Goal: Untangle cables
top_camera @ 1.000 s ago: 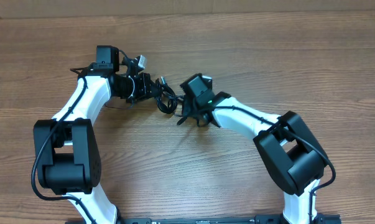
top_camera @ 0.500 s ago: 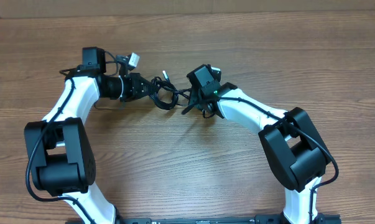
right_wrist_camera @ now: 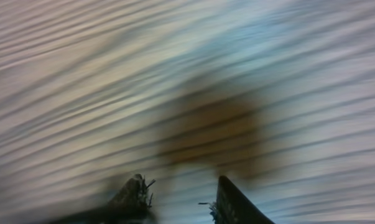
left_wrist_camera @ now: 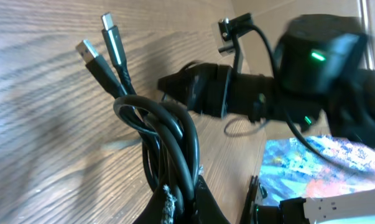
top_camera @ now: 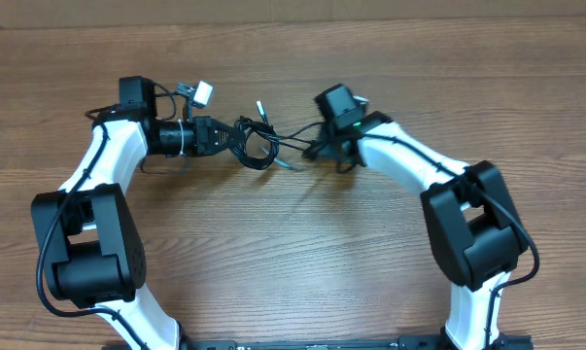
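**Item:** cables, bunched in loops, found near the far edge of the worktop, left of centre.
**Left tool**: clamped tight on the bundle.
**Right tool**: fingers were parted and nothing was seen between them. The wrist view was blurred.
**Risk noted:** one strand was stretched toward the right tool, so the knot could be tightened by any pull apart. The bundle could be dropped if the single grip slipped.

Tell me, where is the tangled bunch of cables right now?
Seen from overhead, the cables are bunched near the far middle of the table, pinched in the left gripper, with the right gripper just beside them.
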### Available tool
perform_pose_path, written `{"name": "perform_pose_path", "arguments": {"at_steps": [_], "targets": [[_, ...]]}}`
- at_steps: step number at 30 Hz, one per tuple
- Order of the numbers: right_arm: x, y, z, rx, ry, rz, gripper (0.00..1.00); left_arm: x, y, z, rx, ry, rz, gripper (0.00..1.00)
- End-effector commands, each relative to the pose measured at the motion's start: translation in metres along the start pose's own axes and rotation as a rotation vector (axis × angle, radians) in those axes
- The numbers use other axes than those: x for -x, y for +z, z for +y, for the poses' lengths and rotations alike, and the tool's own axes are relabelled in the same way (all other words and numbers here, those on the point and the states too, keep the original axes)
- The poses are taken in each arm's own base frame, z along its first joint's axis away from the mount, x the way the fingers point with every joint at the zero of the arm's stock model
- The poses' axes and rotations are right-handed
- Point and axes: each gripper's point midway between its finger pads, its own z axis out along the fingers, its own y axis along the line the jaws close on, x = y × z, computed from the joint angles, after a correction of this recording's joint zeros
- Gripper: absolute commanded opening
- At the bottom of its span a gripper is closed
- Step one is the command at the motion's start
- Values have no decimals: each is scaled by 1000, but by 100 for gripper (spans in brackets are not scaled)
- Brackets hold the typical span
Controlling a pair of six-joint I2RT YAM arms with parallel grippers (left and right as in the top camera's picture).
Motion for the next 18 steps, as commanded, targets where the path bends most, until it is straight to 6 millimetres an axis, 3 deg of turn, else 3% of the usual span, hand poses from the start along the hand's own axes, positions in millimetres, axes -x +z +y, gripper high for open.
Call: {"name": "perform_pose_path", "arguments": {"at_steps": [1,12,18], "targets": [[17,15,-52,-109,85,1,36,15,-18,-19,-58,97,-61,4],[10,14,-85,-135,96,106,42,16,-18,-18,-54,112,-62,4],[19,-18,-108,-161,146,115,45,17,-17,-13,-20,179,-60,4]]}}
